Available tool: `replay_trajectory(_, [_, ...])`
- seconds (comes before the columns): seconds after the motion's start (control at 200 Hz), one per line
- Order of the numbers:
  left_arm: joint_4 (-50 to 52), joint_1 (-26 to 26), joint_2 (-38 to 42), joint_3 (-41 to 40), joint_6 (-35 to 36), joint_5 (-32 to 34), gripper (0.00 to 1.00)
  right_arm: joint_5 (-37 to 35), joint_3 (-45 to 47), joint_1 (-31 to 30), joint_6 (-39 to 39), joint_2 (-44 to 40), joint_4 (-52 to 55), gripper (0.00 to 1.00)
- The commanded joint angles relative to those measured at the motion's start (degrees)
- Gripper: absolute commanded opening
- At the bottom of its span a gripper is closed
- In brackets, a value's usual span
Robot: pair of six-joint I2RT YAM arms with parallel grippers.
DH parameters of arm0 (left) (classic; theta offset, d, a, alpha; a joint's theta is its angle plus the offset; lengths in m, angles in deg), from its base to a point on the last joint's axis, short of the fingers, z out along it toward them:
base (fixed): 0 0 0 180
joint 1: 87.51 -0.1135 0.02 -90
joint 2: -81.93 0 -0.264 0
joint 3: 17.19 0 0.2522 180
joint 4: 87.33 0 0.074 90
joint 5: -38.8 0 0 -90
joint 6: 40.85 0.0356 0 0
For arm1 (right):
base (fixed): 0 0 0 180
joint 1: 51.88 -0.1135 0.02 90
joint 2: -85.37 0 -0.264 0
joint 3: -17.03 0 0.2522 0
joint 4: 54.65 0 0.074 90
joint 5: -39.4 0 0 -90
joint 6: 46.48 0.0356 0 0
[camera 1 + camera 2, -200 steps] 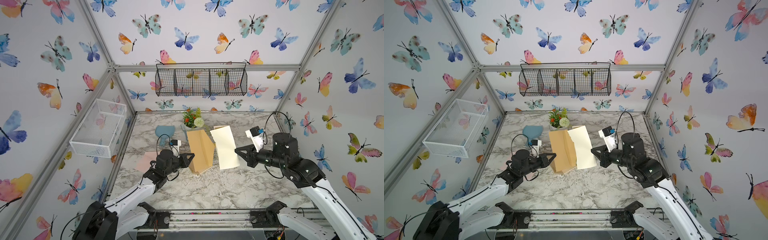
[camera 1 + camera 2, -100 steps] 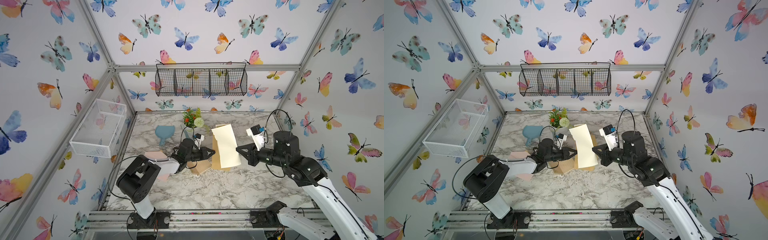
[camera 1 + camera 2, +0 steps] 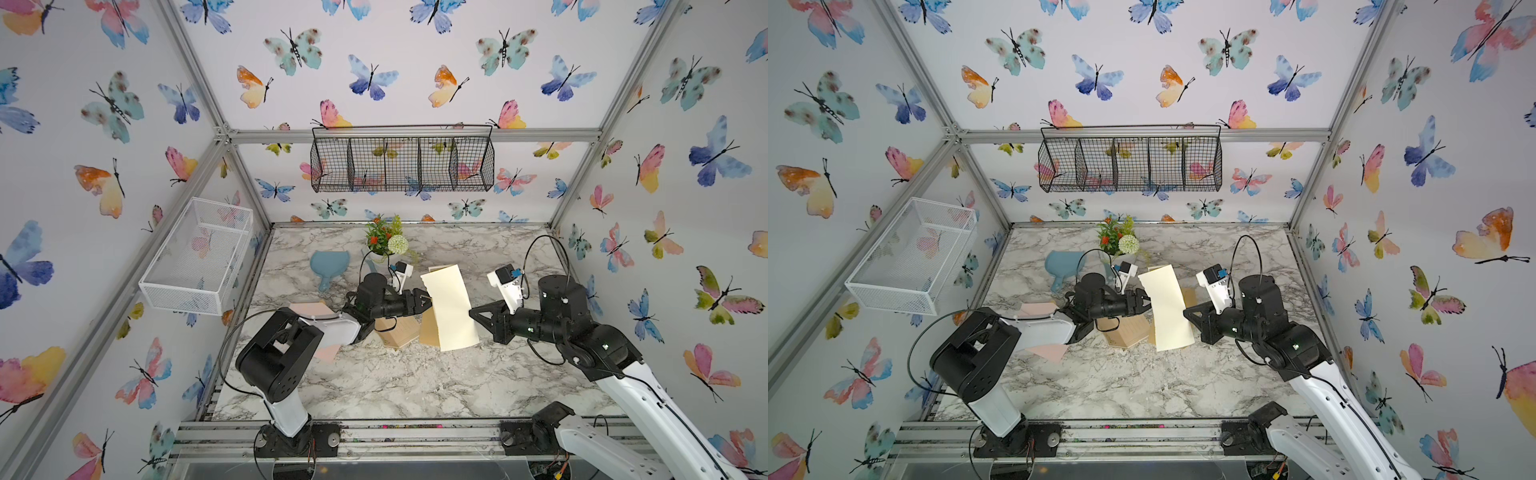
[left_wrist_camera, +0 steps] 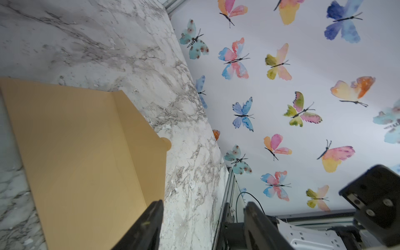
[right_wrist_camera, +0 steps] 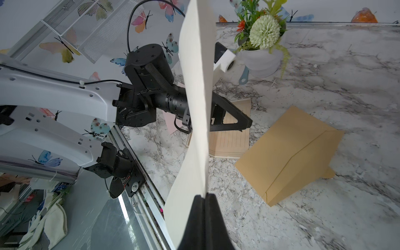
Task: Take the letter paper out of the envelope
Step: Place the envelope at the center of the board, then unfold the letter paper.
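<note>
Two grippers meet over the kraft envelope (image 5: 287, 160), which lies on the marble tabletop (image 3: 395, 382) with its flap open. The right gripper (image 5: 204, 195) is pinched fully closed on one edge of the cream letter paper (image 5: 197, 108). It holds the sheet on edge in the air, wholly out of the envelope and above it. In both top views the letter paper (image 3: 451, 307) (image 3: 1167, 307) hides most of the envelope behind it.

The left gripper (image 4: 202, 205) has its jaws partly apart with nothing between them. It hovers just beside the envelope, on the side away from the right gripper, over a lined tan sheet (image 5: 229, 140) that lies next to the envelope. One of its fingers (image 4: 151, 220) overlaps the envelope's corner in the left wrist view, and I cannot tell whether it touches.
</note>
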Motion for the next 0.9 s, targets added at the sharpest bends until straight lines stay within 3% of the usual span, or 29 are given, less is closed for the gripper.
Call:
replay_trajectory(0.0, [-9.9,0.2,7.8,-5.8,-1.8,-6.6,0.60,2.5,-1.3,0.4,-1.0,0.1,-0.5,0.02])
replay_trajectory(0.135, [-4.7,0.0,17.9,-11.8,2.9,-5.1,0.59,4.7,-1.4,0.6,-1.2,1.1,-1.6,0.02])
replay_trajectory(0.3, [2.9,-0.1,27.4,-13.5,6.4,-3.1,0.57,7.2,-1.2,0.7,0.3,1.7,-4.1,0.02])
replay_trajectory(0.896, [8.8,-2.7,40.7,-17.0,7.2,-1.1,0.46,10.3,0.0,1.0,1.1,3.3,-6.5,0.02])
